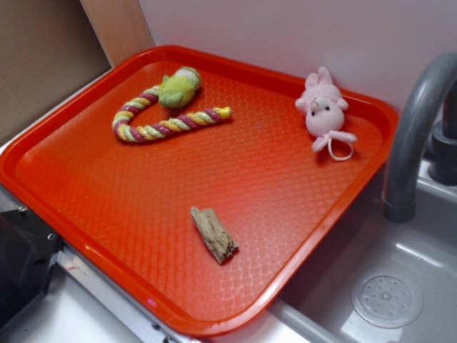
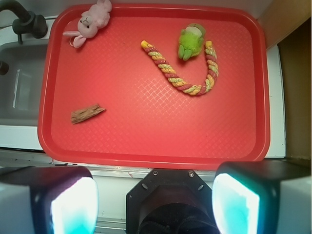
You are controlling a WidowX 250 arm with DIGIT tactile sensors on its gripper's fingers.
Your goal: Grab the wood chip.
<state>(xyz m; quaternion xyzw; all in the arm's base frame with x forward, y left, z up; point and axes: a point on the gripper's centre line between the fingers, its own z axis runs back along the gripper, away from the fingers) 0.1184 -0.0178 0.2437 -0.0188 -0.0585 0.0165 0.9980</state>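
wood chip [image 2: 87, 113] | on tray [image 2: 156, 146] | gripper [image 2: 155, 204] spread wide, well apart

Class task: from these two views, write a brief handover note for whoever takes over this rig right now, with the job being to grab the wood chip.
Claw: open, empty, above the tray's near edge, nothing between its fingers.
Wood chip: lying flat on the red tray, near the sink-side edge, apart from everything else.
Also on the tray: striped rope toy with a green plush against it, and a pink bunny in the corner by the faucet.
Done: nothing yet.
Left: move over the chip, descend, close, lift.
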